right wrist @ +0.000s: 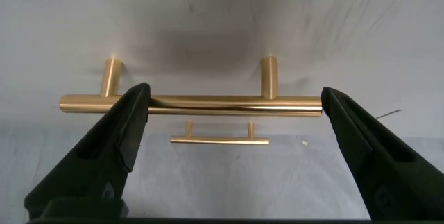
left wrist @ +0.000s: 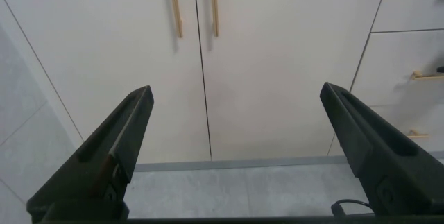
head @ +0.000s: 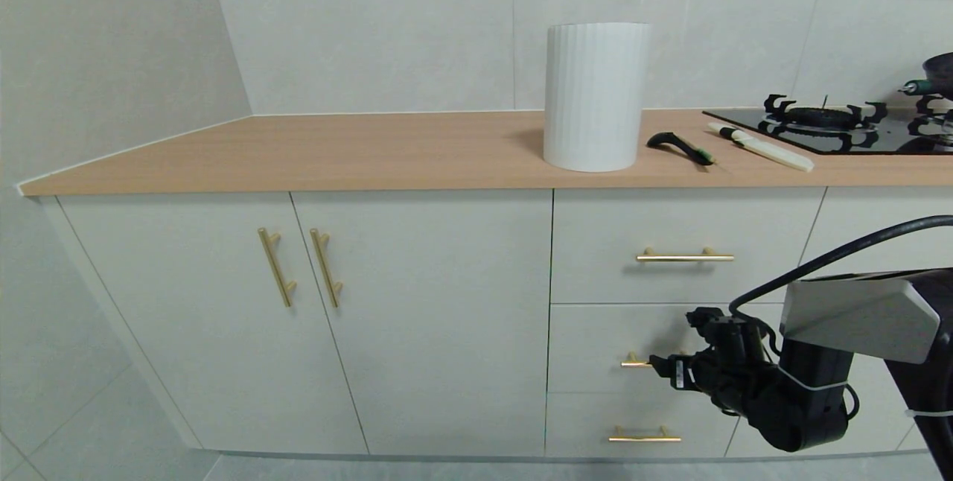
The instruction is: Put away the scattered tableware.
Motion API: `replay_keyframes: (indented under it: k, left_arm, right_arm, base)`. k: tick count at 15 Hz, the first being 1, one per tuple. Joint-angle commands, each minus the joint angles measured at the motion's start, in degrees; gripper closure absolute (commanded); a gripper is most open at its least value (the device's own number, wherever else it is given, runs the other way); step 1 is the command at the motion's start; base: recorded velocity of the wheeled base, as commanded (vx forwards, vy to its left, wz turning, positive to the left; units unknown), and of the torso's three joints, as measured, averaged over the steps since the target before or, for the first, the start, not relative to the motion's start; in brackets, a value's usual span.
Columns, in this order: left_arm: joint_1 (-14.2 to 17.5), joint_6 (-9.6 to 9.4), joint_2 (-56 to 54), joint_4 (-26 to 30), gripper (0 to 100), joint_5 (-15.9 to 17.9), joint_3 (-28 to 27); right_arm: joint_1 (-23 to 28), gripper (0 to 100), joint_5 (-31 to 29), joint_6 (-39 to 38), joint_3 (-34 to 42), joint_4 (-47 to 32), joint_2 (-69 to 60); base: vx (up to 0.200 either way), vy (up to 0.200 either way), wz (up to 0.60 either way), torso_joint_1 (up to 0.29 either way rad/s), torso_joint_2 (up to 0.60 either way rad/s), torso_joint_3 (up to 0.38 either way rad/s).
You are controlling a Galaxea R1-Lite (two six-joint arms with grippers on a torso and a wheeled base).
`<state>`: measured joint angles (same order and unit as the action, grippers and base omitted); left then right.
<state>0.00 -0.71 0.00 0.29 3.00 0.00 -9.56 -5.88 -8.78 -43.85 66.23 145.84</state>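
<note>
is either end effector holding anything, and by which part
Nothing is held. The right end effector is open at the middle drawer handle; the left end effector is open too.

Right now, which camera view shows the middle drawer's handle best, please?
The right wrist view: the middle drawer handle runs close up between the fingers of the open right gripper. In the head view that gripper hides most of it; the left wrist view catches one end.
</note>
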Motion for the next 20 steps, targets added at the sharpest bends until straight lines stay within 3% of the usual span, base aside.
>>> replay_keyframes:
  k: [1,9,13,20]
  left_arm:
    - [0.0,0.0,0.0,0.0,0,0.0,0.0]
    - [0.0,0.0,0.0,0.0,0,0.0,0.0]
    - [0.0,0.0,0.0,0.0,0,0.0,0.0]
    - [0.0,0.0,0.0,0.0,0,0.0,0.0]
  right_arm:
    - [0.0,0,0.1,0.1,0.1,-0.5,-0.4]
    - [0.0,0,0.5,0.1,-1.1,-2.6,-0.7]
    - [0.0,0,0.3,0.0,-3.6,-8.8,-1.4]
    - [-0.4,0,0.0,0.0,-2.7,-11.4,-2.2]
  base:
    - [0.0,0.0,0.0,0.0,0.0,0.0]
    - [0.0,0.0,0.0,0.0,0.0,0.0]
    - [0.0,0.0,0.0,0.0,0.0,0.0]
    - [0.0,0.0,0.0,0.0,0.0,0.0]
